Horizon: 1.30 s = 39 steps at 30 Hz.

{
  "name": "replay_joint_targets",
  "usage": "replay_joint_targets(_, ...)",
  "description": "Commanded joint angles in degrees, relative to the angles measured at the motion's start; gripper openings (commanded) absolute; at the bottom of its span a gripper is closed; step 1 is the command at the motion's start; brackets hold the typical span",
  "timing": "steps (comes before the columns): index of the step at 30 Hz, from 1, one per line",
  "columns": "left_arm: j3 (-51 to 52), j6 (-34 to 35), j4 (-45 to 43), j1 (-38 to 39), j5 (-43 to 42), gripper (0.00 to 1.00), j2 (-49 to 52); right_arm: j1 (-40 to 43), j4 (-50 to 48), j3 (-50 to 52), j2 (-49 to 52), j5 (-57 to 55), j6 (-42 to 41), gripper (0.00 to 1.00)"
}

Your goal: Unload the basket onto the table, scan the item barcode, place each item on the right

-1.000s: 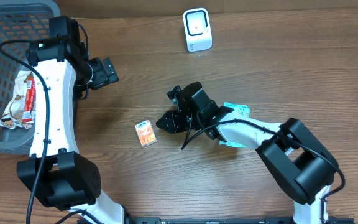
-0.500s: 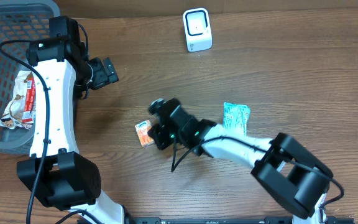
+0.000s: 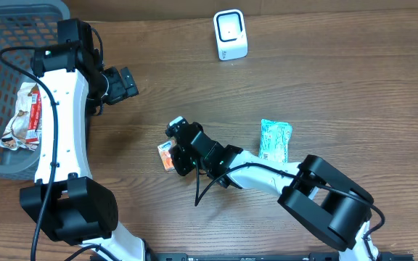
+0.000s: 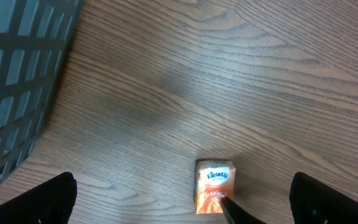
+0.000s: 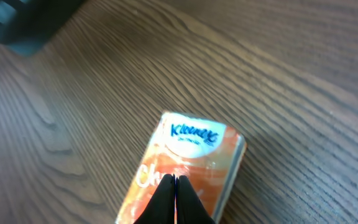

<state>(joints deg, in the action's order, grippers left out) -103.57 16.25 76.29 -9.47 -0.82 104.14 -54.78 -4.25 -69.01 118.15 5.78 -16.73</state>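
Moved since a second ago: right arm, swung leftward from beside the teal packet (image 3: pixel 275 140) to the orange tissue pack (image 3: pixel 165 154), its jaws now drawn together; left arm, basket and scanner unchanged. Overhead: orange tissue pack lying flat on the wooden table (image 3: pixel 354 80), left of centre; right gripper (image 3: pixel 175 155) over its right edge; teal packet well apart to the right; white scanner (image 3: pixel 231 34) upright at the far edge; grey basket (image 3: pixel 6 29) at far left holding a wrapped snack (image 3: pixel 24 116); left gripper (image 3: pixel 125 82) just right of the basket, jaws spread wide, holding nothing. Left wrist: own fingers (image 4: pixel 48 202) at the lower corners, wide apart; pack below centre, print facing up, a dark tip touching its lower edge; basket wall at upper left. Right wrist: fingertips pressed together on the pack's top face, near its lower half; whether they pinch any wrapper cannot be told.
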Motion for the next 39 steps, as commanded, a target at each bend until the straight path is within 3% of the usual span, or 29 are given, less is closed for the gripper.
replay_joint_targets(1, -1.1, -1.0, -0.1, -0.2, 0.2, 1.0, -1.9, 0.2, -0.3, -0.8, 0.6, -0.8, 0.5, 0.04)
replay_joint_targets(39, -1.1, -1.0, 0.0, -0.2, 0.2, 1.0, -1.9, 2.4, 7.6, -0.8, 1.6, -10.0, -3.0, 0.04)
